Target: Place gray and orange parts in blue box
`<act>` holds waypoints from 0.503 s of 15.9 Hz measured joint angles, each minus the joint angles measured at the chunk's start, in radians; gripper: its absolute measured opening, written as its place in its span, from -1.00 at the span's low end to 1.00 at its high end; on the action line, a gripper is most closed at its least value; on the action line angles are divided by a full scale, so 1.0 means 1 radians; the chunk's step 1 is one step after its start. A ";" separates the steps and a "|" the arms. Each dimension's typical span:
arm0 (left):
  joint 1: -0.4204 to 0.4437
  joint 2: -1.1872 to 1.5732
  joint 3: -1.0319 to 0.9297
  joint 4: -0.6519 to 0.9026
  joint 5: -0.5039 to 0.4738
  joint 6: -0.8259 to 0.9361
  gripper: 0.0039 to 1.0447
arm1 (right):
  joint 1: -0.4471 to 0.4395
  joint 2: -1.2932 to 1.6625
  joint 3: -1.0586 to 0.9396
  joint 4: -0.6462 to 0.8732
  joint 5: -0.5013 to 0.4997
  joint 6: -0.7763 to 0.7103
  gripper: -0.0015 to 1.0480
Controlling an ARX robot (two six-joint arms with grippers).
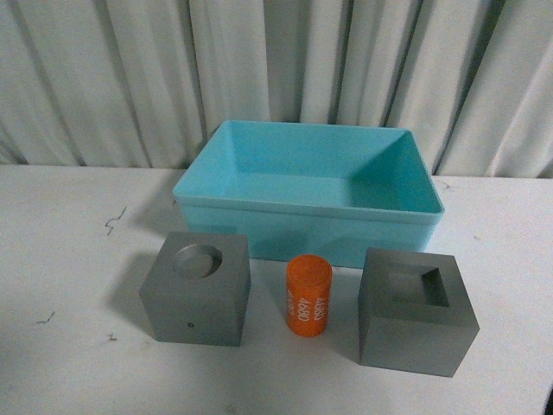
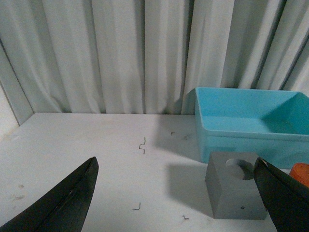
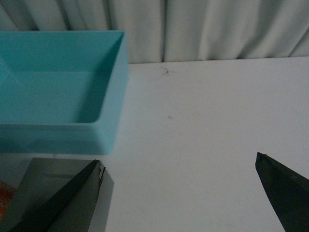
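Observation:
On the white table, a gray cube with a round recess [image 1: 197,287] sits front left, an orange cylinder [image 1: 308,295] with white digits stands in the middle, and a gray cube with a rectangular recess [image 1: 416,309] sits front right. Behind them is the empty blue box [image 1: 308,207]. Only a bit of my right arm shows in the front view, at the bottom right corner. My left gripper [image 2: 176,166] is open, with the round-recess cube [image 2: 236,191] just inside its right finger and the blue box [image 2: 251,124] beyond. My right gripper [image 3: 178,166] is open over bare table, with the rectangular-recess cube [image 3: 46,188] behind its left finger.
White pleated curtains [image 1: 276,69] hang behind the table. Small dark scuff marks [image 1: 114,220] dot the table surface left of the box. A sliver of the orange cylinder [image 2: 301,172] shows at the edge of the left wrist view.

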 joint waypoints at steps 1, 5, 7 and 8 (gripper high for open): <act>0.000 0.000 0.000 0.000 0.000 0.000 0.88 | 0.060 0.108 0.031 0.062 0.028 0.017 0.87; 0.000 0.000 0.000 0.000 0.000 0.000 0.88 | 0.192 0.373 0.103 0.125 0.080 0.115 0.87; 0.000 0.000 0.000 0.000 0.000 0.000 0.88 | 0.225 0.453 0.133 0.138 0.092 0.143 0.87; 0.000 0.000 0.000 0.000 0.000 0.000 0.88 | 0.237 0.483 0.151 0.138 0.092 0.150 0.87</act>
